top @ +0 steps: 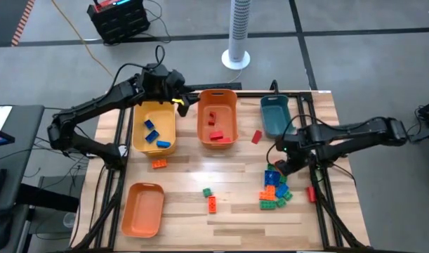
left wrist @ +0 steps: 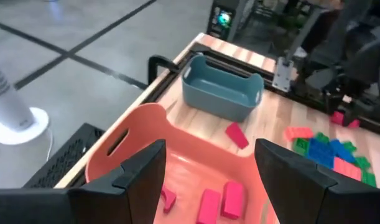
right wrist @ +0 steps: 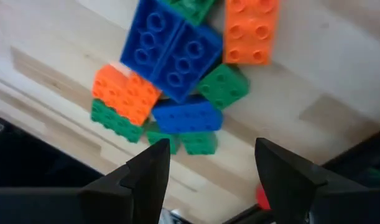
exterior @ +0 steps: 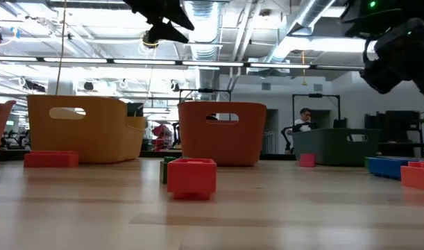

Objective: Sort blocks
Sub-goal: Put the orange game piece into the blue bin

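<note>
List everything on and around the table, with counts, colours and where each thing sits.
Yellow bin: one, back left; three blue blocks inside.
Orange bin: one, back centre; red blocks inside.
Teal bin: one, back right.
Second orange bin: one, front left.
Pile: blue, orange, green blocks, front right.
Loose blocks: red beside teal bin, orange, green, orange.
Fan: white, floor behind.
Left tool: open, between yellow and orange bins.
Right tool: open, over pile.

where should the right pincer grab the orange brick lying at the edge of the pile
Across its two long sides, coming straight down. The orange brick lies flat, studs up, at the pile's edge, with bare table along one long side; a blue brick crowds the other. The right pincer is open above the pile.
</note>
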Tool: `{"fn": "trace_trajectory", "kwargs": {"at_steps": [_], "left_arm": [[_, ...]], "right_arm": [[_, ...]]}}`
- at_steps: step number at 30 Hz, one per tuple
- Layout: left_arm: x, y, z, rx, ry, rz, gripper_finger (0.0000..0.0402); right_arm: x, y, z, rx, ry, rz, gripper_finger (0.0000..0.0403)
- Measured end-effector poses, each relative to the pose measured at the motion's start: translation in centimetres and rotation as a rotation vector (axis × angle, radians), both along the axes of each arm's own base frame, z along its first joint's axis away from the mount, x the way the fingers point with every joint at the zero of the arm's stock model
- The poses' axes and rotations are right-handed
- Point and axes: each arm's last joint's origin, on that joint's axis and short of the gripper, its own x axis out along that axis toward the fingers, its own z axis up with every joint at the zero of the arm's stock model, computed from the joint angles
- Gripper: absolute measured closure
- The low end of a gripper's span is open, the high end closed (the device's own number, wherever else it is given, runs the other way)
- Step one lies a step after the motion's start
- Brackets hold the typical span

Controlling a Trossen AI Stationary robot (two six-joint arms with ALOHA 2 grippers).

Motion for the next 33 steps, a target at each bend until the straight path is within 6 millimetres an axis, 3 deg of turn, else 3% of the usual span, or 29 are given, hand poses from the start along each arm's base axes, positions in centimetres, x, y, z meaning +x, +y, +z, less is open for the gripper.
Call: {"fn": "trace_trajectory", "kwargs": {"at_steps": [6, 12, 20, 33], "left_arm": [[-0.6, -0.4, -0.2, 0.030, 0.060, -0.046, 0.0162], [-1.6, -1.0, 0.5, 0.065, 0.060, -0.085, 0.0162], [-2.9, -1.7, 1.4, 0.075, 0.037, -0.082, 0.0162], [-3.8, -2.1, 1.9, 0.075, 0.030, -0.079, 0.0162]], "right_arm": [[0.7, 0.5, -0.1, -0.155, -0.016, -0.132, 0.0154], [1.5, 0.1, -1.6, -0.316, 0.079, -0.125, 0.0154], [3.0, -0.1, -3.6, -0.368, 0.154, -0.067, 0.0154], [3.3, -0.6, -5.1, -0.393, 0.117, -0.047, 0.0154]]}}
